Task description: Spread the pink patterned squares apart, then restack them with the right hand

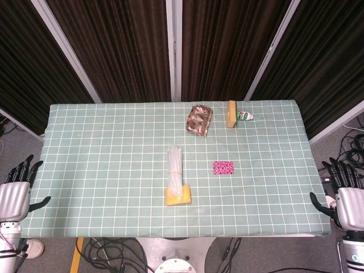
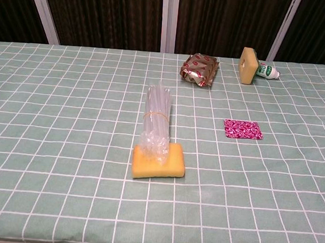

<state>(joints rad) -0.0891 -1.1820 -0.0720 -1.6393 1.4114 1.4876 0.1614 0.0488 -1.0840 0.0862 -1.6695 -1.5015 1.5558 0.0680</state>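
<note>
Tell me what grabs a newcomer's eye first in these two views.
Probably the pink patterned squares, a bright stack lying flat alone right of centre on the green checked tablecloth. Next, the yellow sponge near the front with a clear banded bundle of plastic tubes resting on it. At the table's sides the left hand and right hand hang with fingers apart, holding nothing.
</note>
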